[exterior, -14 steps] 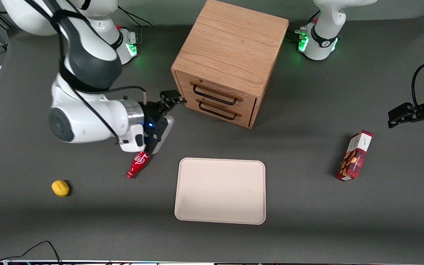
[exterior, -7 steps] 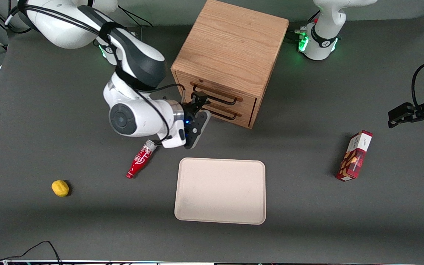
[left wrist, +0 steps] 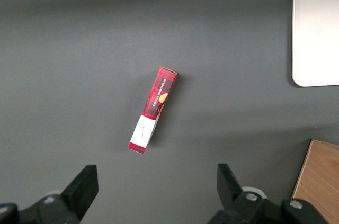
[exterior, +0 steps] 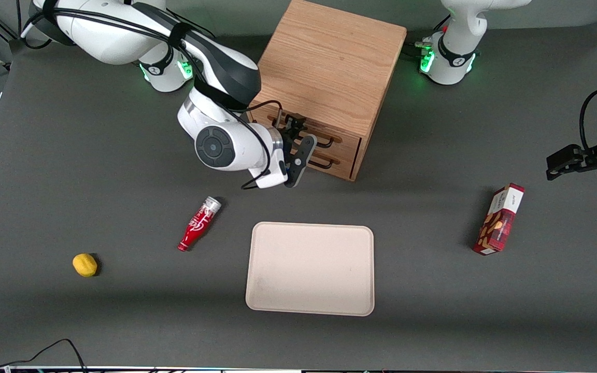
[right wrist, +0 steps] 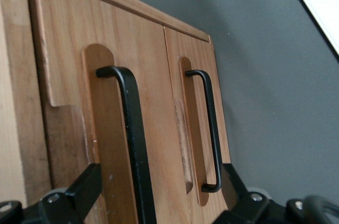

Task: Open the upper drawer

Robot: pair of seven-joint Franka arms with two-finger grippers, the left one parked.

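The wooden cabinet (exterior: 329, 67) stands at the back middle of the table, both drawers shut. The upper drawer (exterior: 345, 144) is the topmost one, with a thin black wire handle (exterior: 328, 139). My right gripper (exterior: 296, 129) is right in front of this drawer, at the handle's working-arm end. In the right wrist view the upper drawer (right wrist: 69, 49) fills much of the left half of the frame and its handle (right wrist: 132, 139) runs between the two fingers of the open gripper (right wrist: 156, 195). The lower drawer's handle (right wrist: 211, 128) lies beside it, close to one finger (right wrist: 235, 189). Nothing is gripped.
A beige tray (exterior: 310, 269) lies nearer the front camera than the cabinet. A red bottle (exterior: 197, 224) and a yellow lemon (exterior: 85, 264) lie toward the working arm's end. A red box (exterior: 500, 219) lies toward the parked arm's end, also in the left wrist view (left wrist: 153, 115).
My right arm has swung from above the red bottle toward the cabinet. The gripper has come up to the upper drawer's handle. The drawers have not moved.
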